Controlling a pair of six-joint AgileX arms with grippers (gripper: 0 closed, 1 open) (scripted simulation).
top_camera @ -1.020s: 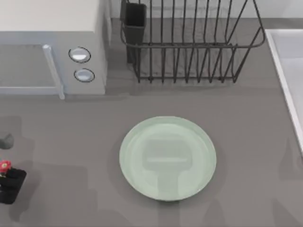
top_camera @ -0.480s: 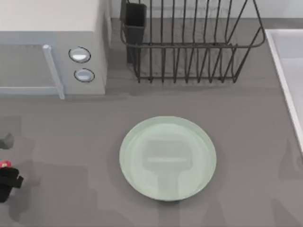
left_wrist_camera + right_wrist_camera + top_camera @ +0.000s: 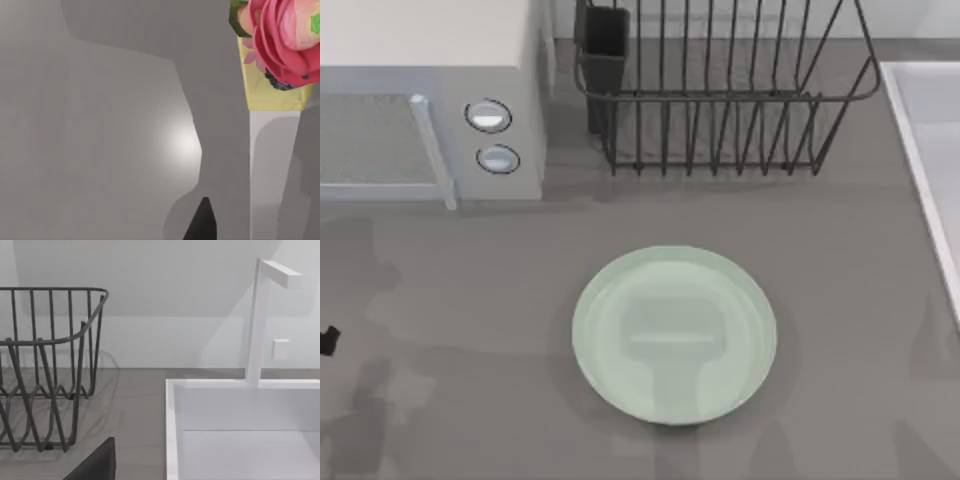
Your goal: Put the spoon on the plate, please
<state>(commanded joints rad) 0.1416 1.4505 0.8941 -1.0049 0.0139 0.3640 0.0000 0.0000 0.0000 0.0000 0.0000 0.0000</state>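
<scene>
Mint-green plate (image 3: 674, 335) is sitting at the table's centre, below the rack (image 3: 720, 90), while my left gripper (image 3: 325, 340) is hanging at the table's far left edge; whether it is pinching the spoon or anything else, I cannot tell. Coming in low and level over the plate's middle before letting go is looking wisest. My right gripper (image 3: 95, 465) is idling, facing the sink (image 3: 172, 430), its state likewise beyond telling
</scene>
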